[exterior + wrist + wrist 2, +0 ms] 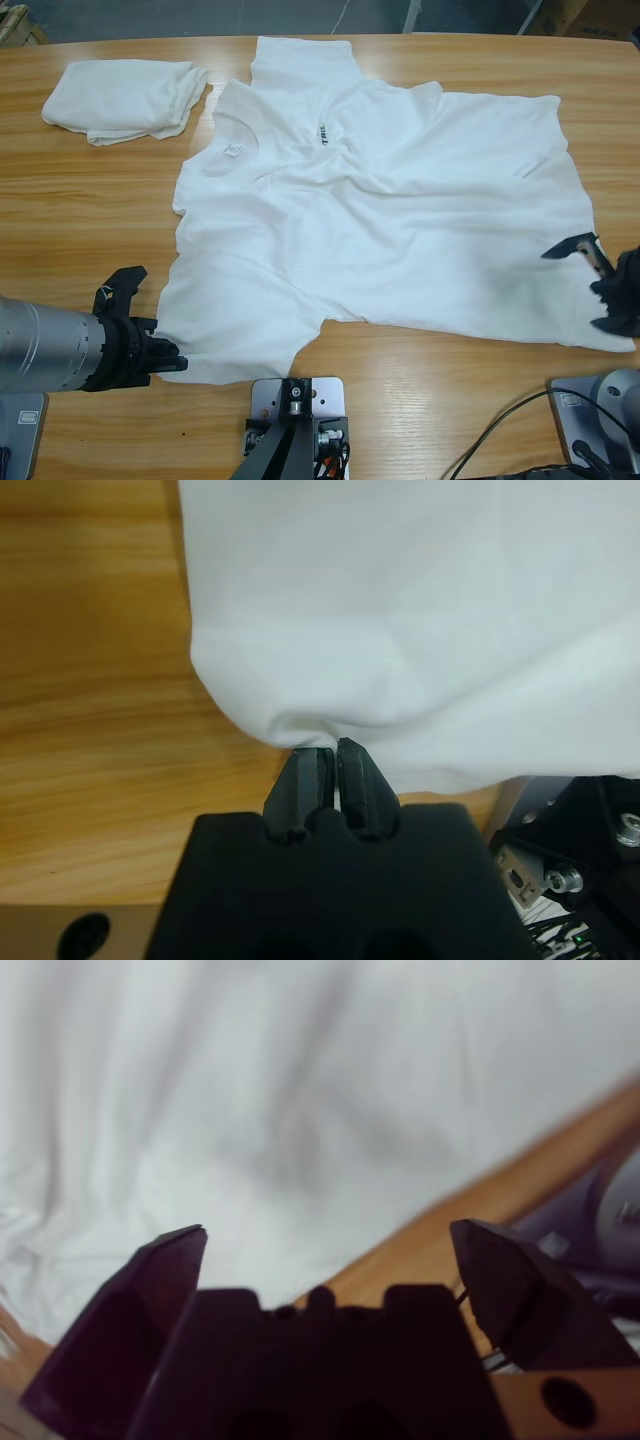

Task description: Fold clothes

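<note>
- Far left, the left arm comes in low from the side edge of the wooden worktop. Its pincer sits right at the near-left sleeve of the big shirt.
- The left wrist view settles it: that left pincer has its two black jaws squeezed together with a thin bit of white hem caught between them, so it's got the sleeve edge pinched.
- Up in the far-left corner there's a small white T-shirt, already bundled into a rough folded pile, well apart from both arms.
- Middle of the worktop: the large white T-shirt, spread flat-ish but pretty wrinkled, collar pointing left. You can see the white neck label inside the collar and small black chest lettering just beside it. One sleeve sticks out toward the far edge, the other toward the near edge where the left arm is.
- Far right, the right pincer is at the shirt's bottom hem near the right corner. Jaws are spread wide and holding nothing.
- Right wrist view agrees: the right pincer has both jaws wide apart, white cloth and a strip of wood ahead of them.
</note>
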